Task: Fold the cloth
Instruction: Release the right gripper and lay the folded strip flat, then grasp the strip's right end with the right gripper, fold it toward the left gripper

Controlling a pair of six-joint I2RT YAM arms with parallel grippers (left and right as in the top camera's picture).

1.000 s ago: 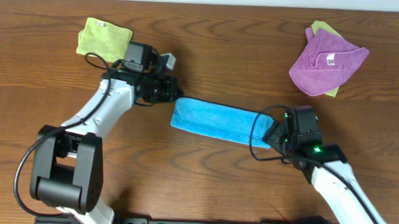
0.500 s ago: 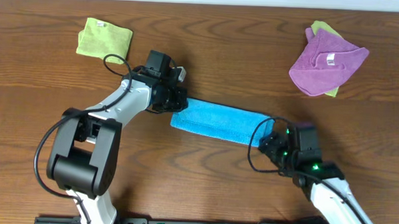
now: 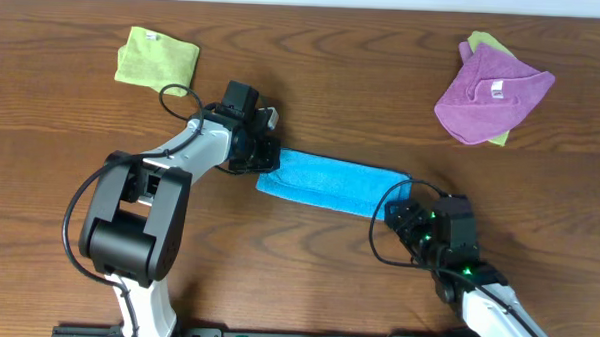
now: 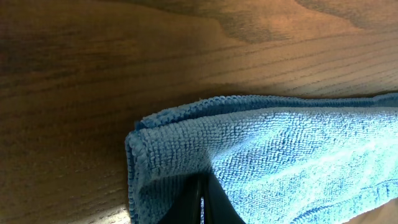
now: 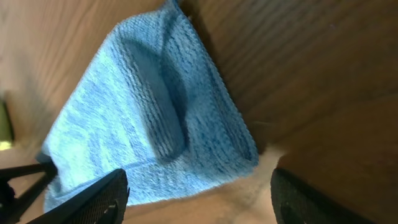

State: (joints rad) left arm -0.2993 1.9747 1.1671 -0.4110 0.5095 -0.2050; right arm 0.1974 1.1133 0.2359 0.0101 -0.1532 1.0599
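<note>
**A:** So, what has moved in the last second?

**B:** Both arms. The left two-finger gripper (image 3: pixel 265 159) has swung in from further up the table. It now sits at the left end of the bright blue terry cloth (image 3: pixel 329 185). The right two-finger gripper (image 3: pixel 403 214) has drawn back towards the robot's side and sits just off the cloth's right end.

**A:** And the cloth itself?

**B:** It has barely shifted. It lies mid-table as a long narrow strip, already doubled over, slanting down towards the right.

**A:** Are the claws holding anything?

**B:** The right one is spread wide in its wrist view, with the cloth's end ahead of it and nothing pinched. The left wrist view shows only a dark wedge over the folded corner. I cannot tell whether it is clamped.

**A:** What does that mean for the task?

**B:** I would judge one fold done. The right seems to be lining up to carry its end across for a second.

**A:** Is anything in the way?

**B:** Not much. The light green square cloth (image 3: pixel 157 56) and the purple cloth (image 3: pixel 491 90), which has a second green cloth (image 3: pixel 482 42) under it, lie well apart on the dark wooden table (image 3: pixel 313 79). Only the left gripper, near the landing end, might crowd the fold.
</note>
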